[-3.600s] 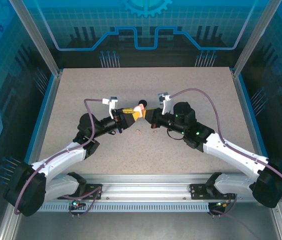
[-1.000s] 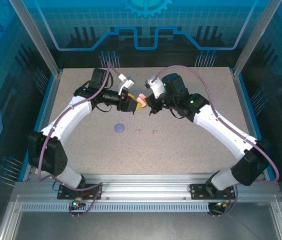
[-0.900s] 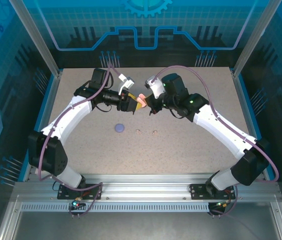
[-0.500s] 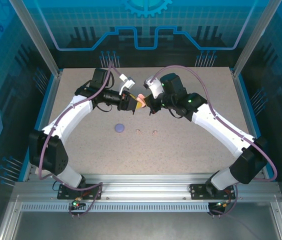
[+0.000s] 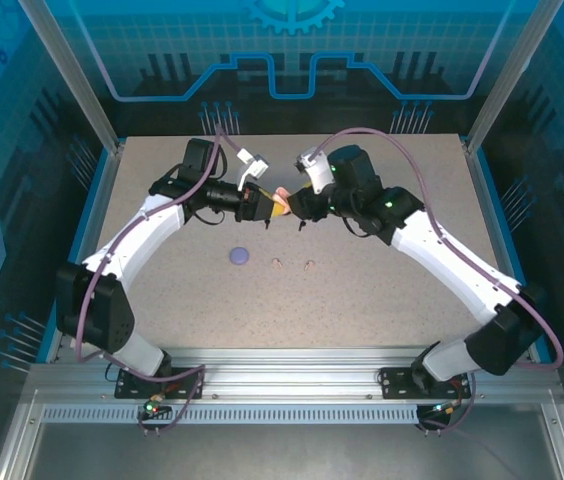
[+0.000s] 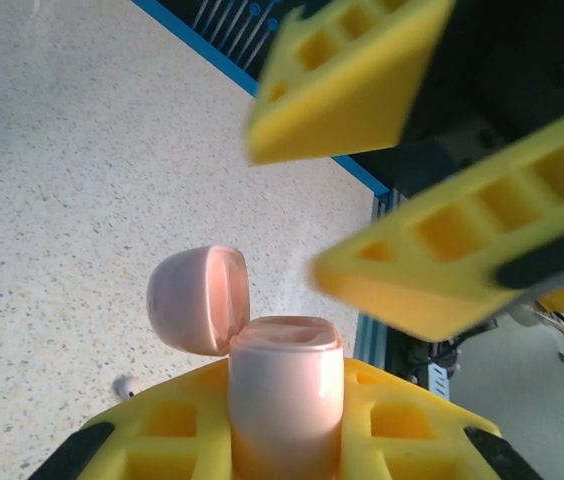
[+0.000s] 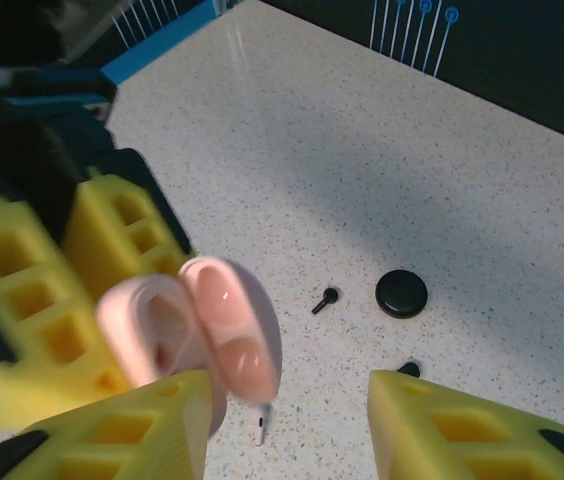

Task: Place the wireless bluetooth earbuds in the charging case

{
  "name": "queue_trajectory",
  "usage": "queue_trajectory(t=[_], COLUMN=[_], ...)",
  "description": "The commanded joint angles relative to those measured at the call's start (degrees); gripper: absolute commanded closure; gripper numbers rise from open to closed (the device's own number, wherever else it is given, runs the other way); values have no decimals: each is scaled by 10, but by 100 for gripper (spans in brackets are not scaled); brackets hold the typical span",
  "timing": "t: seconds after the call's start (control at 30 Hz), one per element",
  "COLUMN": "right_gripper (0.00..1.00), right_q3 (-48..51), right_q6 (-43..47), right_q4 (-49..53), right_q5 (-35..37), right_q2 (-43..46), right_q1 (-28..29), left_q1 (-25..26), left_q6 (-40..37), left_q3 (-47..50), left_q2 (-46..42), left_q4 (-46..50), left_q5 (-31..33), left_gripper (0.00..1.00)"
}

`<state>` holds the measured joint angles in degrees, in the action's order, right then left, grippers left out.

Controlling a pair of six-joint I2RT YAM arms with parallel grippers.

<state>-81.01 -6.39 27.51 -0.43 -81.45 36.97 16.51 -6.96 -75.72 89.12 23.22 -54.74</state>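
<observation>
My left gripper point(image 5: 272, 207) point(image 6: 285, 410) is shut on the body of a pale pink charging case point(image 5: 281, 199) point(image 6: 285, 385) point(image 7: 152, 335), held above the table with its lid point(image 6: 200, 298) point(image 7: 237, 325) swung open. The right gripper point(image 5: 300, 208) point(image 7: 292, 400) faces it with jaws open, the lid right at their tips. Its yellow fingers point(image 6: 462, 250) loom over the case in the left wrist view. Two pale pink earbuds point(image 5: 276, 263) point(image 5: 309, 265) lie on the table nearer the bases. One pale earbud point(image 7: 263, 425) lies below the case.
A lilac round case point(image 5: 239, 256) lies left of the pink earbuds. A black round case point(image 7: 402, 293) and two black earbuds point(image 7: 325, 299) point(image 7: 409, 369) lie on the speckled table point(image 5: 382, 290) under the right gripper. Blue rails edge the table.
The right gripper's jaws have opened and it has moved a little away from the bases. The left gripper has closed on the pink case and has moved and turned.
</observation>
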Motion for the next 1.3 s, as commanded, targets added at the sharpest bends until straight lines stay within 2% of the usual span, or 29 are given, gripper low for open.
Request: queue_trajectory(t=[0.0,0.13,0.3,0.43,0.57,0.77,0.97,1.1,1.27], right_gripper=[50,48,46,45,44,47,49,50,50], right_q3=[48,111,154,165,171,159,90,21,-25], right_q6=[-54,-113,-192,-241,-270,-231,-121,-75,-71], right_q4=[-32,-56,-57,-42,-35,-62,-34,19,44], right_q5=[5,18,39,76,105,76,32,47,64], right_q2=[83,142,161,125,60,-51,-162,-240,-299], right_q1=[1,0,9,30,46,51,74,90,96], left_q1=[-8,-9,-8,-8,-8,-8,-8,-8,-8], left_q6=[55,93,159,212,243,274,291,296,293], left_q3=[36,80,167,247,303,355,379,390,387], left_q2=[-42,-84,-158,-233,-300,-376,-410,-423,-435], left_q4=[-89,-150,-262,-363,-424,-461,-472,-479,-465], left_q5=[26,63,112,178,232,297,330,339,340], left_gripper=[95,98,99,100,100,100,100,100,100])
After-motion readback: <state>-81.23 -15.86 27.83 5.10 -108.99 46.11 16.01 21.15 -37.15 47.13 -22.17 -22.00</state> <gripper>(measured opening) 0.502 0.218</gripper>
